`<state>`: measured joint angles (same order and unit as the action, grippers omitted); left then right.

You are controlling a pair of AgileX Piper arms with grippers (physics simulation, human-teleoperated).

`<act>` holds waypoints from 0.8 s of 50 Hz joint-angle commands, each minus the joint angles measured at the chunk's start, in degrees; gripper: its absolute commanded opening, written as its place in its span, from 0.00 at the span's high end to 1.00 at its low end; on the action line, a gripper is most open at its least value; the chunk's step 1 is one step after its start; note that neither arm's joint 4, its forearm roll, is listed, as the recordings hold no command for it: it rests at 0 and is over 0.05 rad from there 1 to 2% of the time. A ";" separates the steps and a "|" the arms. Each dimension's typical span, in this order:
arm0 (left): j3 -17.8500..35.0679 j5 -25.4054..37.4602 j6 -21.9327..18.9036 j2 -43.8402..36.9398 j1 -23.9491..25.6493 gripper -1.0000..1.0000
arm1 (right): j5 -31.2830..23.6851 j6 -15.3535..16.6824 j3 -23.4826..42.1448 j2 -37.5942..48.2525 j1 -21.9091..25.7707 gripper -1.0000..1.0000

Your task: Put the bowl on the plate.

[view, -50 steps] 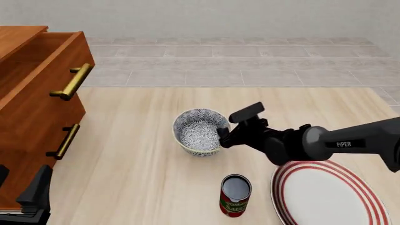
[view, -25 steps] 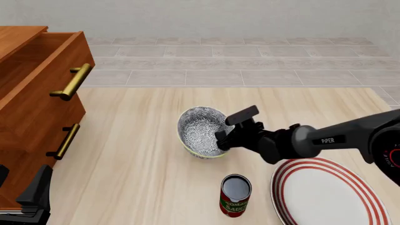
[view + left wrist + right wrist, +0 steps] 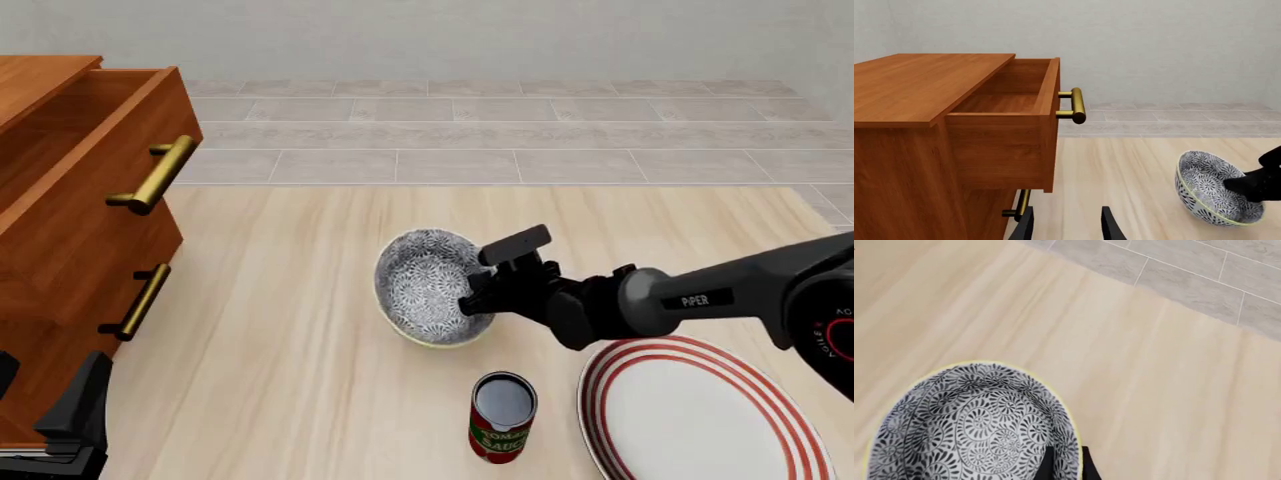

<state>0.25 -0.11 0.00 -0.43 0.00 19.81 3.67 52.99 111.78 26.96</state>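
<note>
The blue-grey floral bowl (image 3: pixel 424 288) hangs tilted just above the table's middle, its mouth turned left and toward the camera. My right gripper (image 3: pixel 471 300) is shut on the bowl's right rim, one finger inside and one outside. The right wrist view shows the bowl (image 3: pixel 974 425) close up with the gripper (image 3: pixel 1066 467) pinching its cream rim. The white plate (image 3: pixel 694 415) with red rings lies flat at the front right, partly cut off by the frame. My left gripper (image 3: pixel 1066 227) is open and holds nothing, low at the front left; the bowl (image 3: pixel 1214 190) is far to its side.
A red-labelled can (image 3: pixel 502 415) stands upright between the bowl and the plate, just left of the plate's rim. A wooden cabinet (image 3: pixel 74 230) with an open top drawer (image 3: pixel 1011 102) and brass handles fills the left side.
The bowl went from sitting upright on the table to tilted in my right gripper's hold, and has shifted slightly toward the front. The left arm stayed still.
</note>
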 commanded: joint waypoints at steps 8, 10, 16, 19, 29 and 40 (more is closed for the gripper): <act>0.00 0.00 0.00 0.00 0.00 0.00 | 0.48 -1.75 -1.63 -2.28 -0.08 1.00; 0.00 0.00 0.00 0.00 0.00 0.00 | 0.30 -2.03 -1.61 -2.54 0.09 1.00; 0.00 0.00 0.00 0.00 0.00 0.00 | 0.46 -3.53 -2.77 -5.63 0.01 1.00; 0.00 0.00 0.00 0.00 0.00 0.00 | 0.62 -4.03 -3.30 -6.68 0.06 1.00; 0.00 0.00 0.00 0.00 0.00 0.00 | 0.72 -8.05 -5.54 -12.29 0.95 1.00; 0.00 0.00 0.00 0.00 0.00 0.00 | 1.05 -8.64 -7.69 -18.00 -0.11 1.00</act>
<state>0.25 -0.11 0.00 -0.43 0.00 20.66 -3.37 46.90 98.85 27.42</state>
